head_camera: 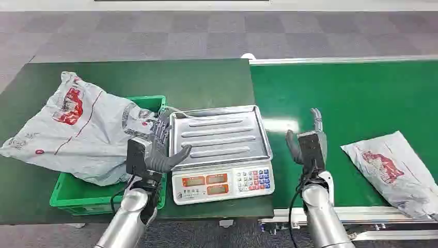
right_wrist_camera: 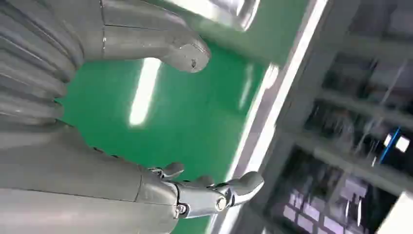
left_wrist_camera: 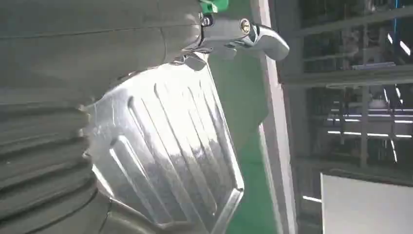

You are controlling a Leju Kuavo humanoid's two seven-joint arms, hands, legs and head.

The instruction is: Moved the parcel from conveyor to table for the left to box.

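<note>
A grey parcel bag with a red print (head_camera: 397, 170) lies on the green conveyor belt (head_camera: 351, 98) at the right. My right hand (head_camera: 309, 142) is raised over the belt to the left of that parcel, fingers spread and holding nothing; the right wrist view shows its thumb and fingers (right_wrist_camera: 214, 192) apart above the belt. A second, larger grey parcel (head_camera: 77, 129) rests across the green crate (head_camera: 82, 194) on the dark table. My left hand (head_camera: 157, 150) stands open between that parcel and the scale tray (head_camera: 219, 134), holding nothing.
A weighing scale (head_camera: 222, 183) with a metal tray (left_wrist_camera: 165, 146) sits on the dark table (head_camera: 155, 77) next to the belt's edge. Grey carpet lies beyond the table and conveyor. The belt's metal frame (head_camera: 330, 214) runs along the near side.
</note>
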